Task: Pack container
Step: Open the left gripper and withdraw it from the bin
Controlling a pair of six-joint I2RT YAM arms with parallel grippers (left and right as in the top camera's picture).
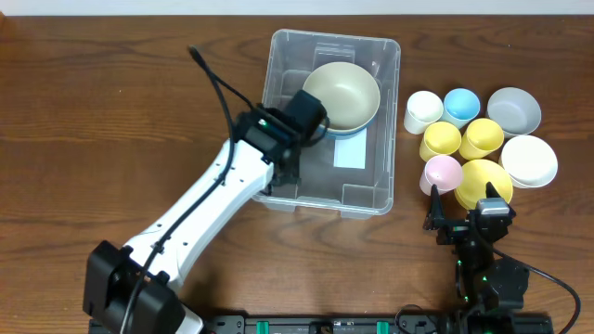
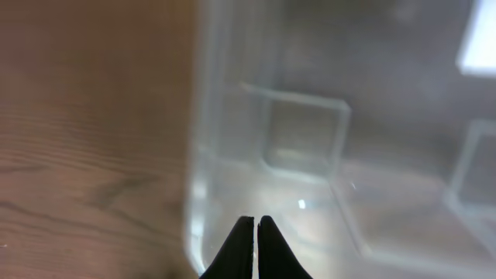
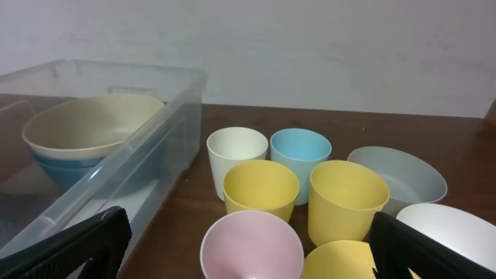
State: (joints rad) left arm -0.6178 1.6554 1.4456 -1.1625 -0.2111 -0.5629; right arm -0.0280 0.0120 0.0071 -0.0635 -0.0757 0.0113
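Container (image 1: pixel 325 181) sits mid-counter (image 1: pixel 111 93): clear, with a white label (image 1: pixel 350 151) on its base. In the container's far end there's a beige bowl (image 1: pixel 342 93) nested in a blue bowl (image 3: pixel 58 172). Left pincer (image 2: pixel 255 226) is closed tight and holds nothing, tips by the container's left wall, apparently just inside it. Right pincer (image 1: pixel 461 213) is spread wide and empty, off the container's near-right corner. Clustered right of the container: white cup (image 1: pixel 424 109), blue cup (image 1: pixel 461 104), two yellow cups (image 1: pixel 440 141), pink cup (image 1: pixel 442 172), yellow bowl (image 1: pixel 483 181), grey bowl (image 1: pixel 513 109), white bowl (image 1: pixel 528 160).
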